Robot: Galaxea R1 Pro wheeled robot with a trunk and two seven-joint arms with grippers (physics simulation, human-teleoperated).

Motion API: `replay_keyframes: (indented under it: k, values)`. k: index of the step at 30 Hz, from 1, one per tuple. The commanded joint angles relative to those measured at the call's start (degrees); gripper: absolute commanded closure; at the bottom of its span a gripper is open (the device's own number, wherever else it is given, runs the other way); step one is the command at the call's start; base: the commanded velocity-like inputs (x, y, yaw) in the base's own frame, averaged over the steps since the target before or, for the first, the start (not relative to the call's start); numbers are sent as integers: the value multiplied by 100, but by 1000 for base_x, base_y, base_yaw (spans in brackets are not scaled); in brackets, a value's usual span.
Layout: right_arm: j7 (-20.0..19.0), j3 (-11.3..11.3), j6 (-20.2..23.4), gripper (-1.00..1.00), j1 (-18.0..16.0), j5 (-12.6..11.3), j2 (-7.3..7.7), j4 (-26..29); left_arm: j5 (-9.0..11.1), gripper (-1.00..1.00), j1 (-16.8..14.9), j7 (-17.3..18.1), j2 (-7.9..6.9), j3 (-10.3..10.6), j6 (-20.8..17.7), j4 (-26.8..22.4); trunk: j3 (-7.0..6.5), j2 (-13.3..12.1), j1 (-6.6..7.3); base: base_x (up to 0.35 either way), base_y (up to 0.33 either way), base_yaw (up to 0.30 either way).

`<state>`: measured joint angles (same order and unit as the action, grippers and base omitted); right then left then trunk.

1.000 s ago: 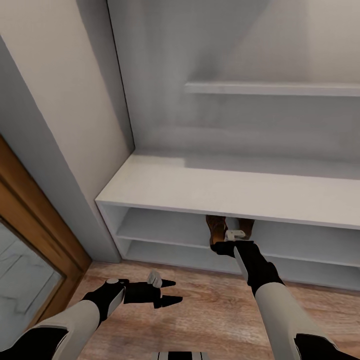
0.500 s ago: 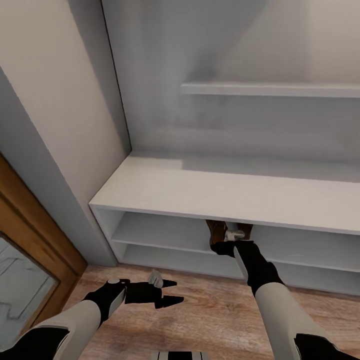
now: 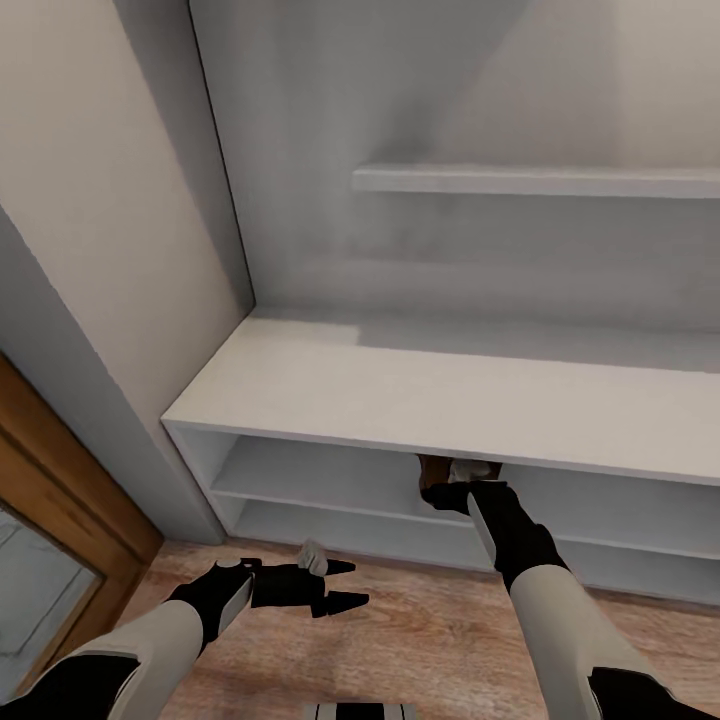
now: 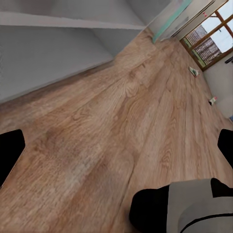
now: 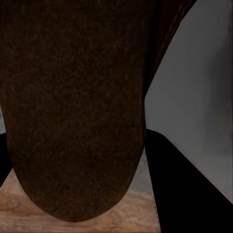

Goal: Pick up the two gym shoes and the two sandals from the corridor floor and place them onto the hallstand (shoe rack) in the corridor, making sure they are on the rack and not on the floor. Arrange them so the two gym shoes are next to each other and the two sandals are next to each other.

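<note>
One dark brown sandal point(image 3: 431, 470) sits in the upper tier of the light grey hallstand point(image 3: 400, 395), mostly hidden under its top board. My right gripper point(image 3: 447, 490) reaches into that tier and is shut on the sandal. In the right wrist view the sandal point(image 5: 73, 107) lies between the black fingers point(image 5: 184, 189). My left gripper point(image 3: 345, 585) hangs open and empty over the corridor floor point(image 3: 420, 640) in front of the rack. The left wrist view has the left gripper point(image 4: 116, 150) open above the planks point(image 4: 121, 121). Two tiny things point(image 4: 194, 71) lie far down the floor, too small to tell.
The rack's lower tier point(image 3: 340, 525) and upper shelf point(image 3: 540, 180) are bare. A beige wall point(image 3: 110, 200) and a wooden door frame point(image 3: 60, 480) stand at the left. A window point(image 4: 208, 39) closes the far end of the corridor.
The whole picture has shifted, the rack sliding down and left, so the camera moved. The sandal and right gripper now sit deeper under the top board. The left gripper keeps its pose.
</note>
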<state>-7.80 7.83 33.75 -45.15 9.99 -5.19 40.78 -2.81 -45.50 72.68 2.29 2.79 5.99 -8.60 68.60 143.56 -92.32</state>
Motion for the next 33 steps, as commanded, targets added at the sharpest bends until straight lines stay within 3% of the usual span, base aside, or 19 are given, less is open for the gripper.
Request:
replay_keyframes:
  k: [1, 10, 11, 27, 33]
  values:
    - [-39, 34, 26, 100, -2, 47, -10, 9, -18, -100, -2, 1, -1, 11, 59, -3, 5, 2, 0, 73, -50, 0]
    - [-46, 34, 26, 100, -3, 47, -8, 8, -14, -100, -2, 1, 0, 11, 60, -4, 5, 2, 0, 15, -10, 0]
    - [-46, 34, 26, -100, -3, 47, -8, 9, -16, -100, -2, 1, 0, 11, 60, -5, 5, 2, 0, 1, -1, 0]
    - [-52, 34, 26, -100, -1, 47, -8, 9, -9, -100, -2, 1, 0, 11, 60, -5, 5, 2, 0, -2, 0, 0]
    - [-55, 34, 26, -100, -2, 44, -8, 9, -9, -100, -2, 4, -1, 10, 60, -2, 5, 2, 0, -258, 0, 0]
